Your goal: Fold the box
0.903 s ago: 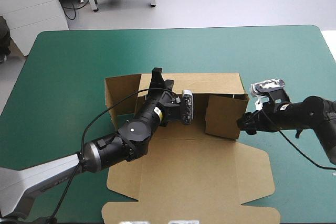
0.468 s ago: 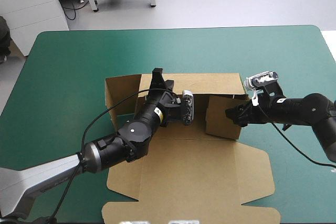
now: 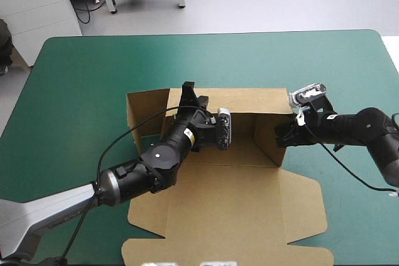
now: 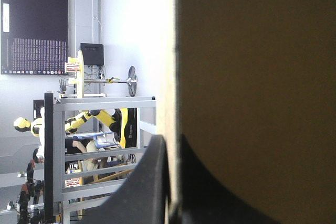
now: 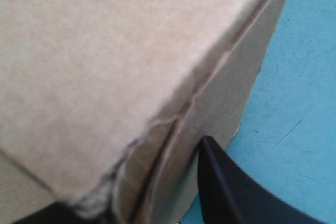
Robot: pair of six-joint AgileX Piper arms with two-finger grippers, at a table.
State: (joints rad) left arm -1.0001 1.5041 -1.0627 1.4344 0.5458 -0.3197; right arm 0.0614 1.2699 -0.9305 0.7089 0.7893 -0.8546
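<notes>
Box: the brown box [image 3: 237,210] lies near the middle of the table, on the teal-green cover [image 3: 81,91], partly raised into a tray.
Far wall: the far wall [image 3: 249,99] stands up along the edge away from the robot.
Right side wall: the right side wall [image 3: 267,138] is raised and meets the far wall at its right corner; it looks close to upright, though I cannot tell whether it is tucked.
Left side flap: the left side flap [image 3: 144,113] stands at the far wall's left end, angled outward rather than squared in.
Lid panel: the lid panel [image 3: 224,235] and its tabs lie flat on the cover, on the robot's side.
Left gripper: the left gripper [image 3: 190,91] is narrow, pinching the top edge of the far wall; the left wrist view shows the board's edge between its black fingers.
Right gripper: the right gripper [image 3: 282,135] is narrow on the right side wall, one finger [image 5: 231,182] outside it by the cover, the other mostly hidden under the board.
Done: far wall up, right wall brought up.
Left to do: by my reading, square in the left flap, tuck both side walls so they hold, then let go.
</notes>
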